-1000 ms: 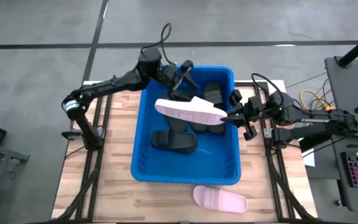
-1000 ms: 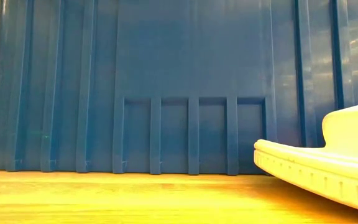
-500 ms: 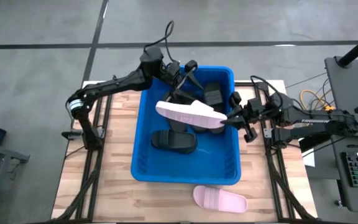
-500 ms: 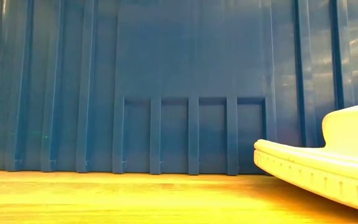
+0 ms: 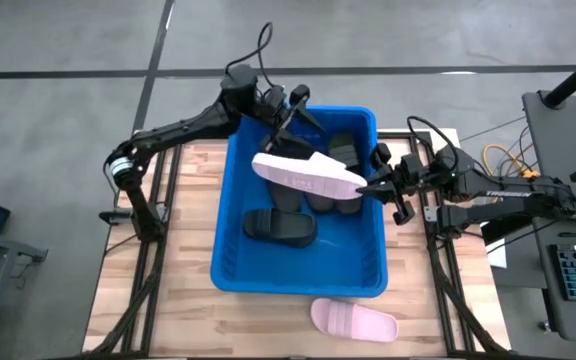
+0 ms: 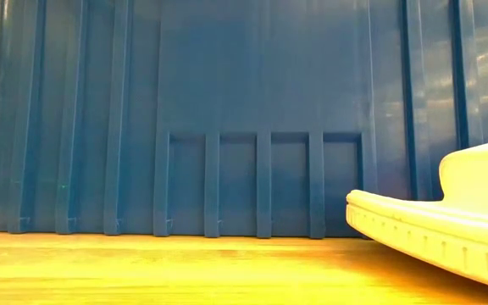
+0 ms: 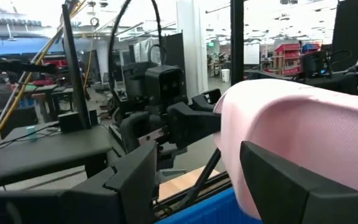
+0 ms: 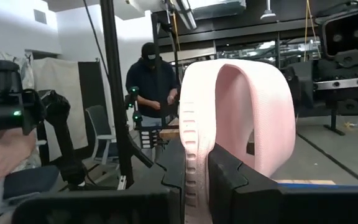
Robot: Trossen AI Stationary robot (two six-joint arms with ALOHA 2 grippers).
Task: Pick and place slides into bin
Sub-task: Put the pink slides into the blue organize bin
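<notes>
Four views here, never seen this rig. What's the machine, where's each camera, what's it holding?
Two dark robot arms work at a wooden table. One camera looks straight down, one sits at tabletop height against the blue bin, and one rides each wrist. The right gripper is shut on a pink slide, holding it above the bin. The left gripper hangs open by that slide's far end. Black slides lie in the bin; another pink slide lies on the table in front.
</notes>
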